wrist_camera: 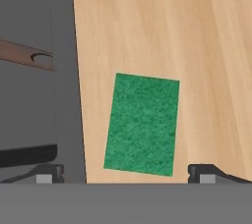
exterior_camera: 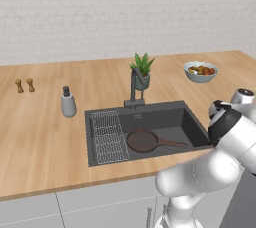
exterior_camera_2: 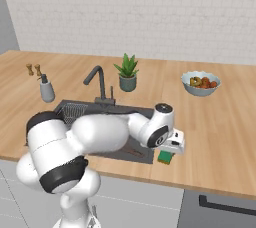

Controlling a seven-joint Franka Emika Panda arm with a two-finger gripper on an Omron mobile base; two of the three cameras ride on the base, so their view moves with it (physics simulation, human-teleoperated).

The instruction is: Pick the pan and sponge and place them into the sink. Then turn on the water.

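Pan (exterior_camera: 143,140) lying in sink (exterior_camera: 192,122). I'm hovering end effector (wrist_camera: 126,175), jaws spread wide, grasping nothing, above sponge (wrist_camera: 142,124) on desk (wrist_camera: 197,46), just beside sink rim. Advising: centring fingers across sponge's short sides, dropping straight, clearing rim.

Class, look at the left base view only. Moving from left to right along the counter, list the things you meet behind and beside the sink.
Two small shakers → soap bottle → faucet → potted plant → bowl of fruit.
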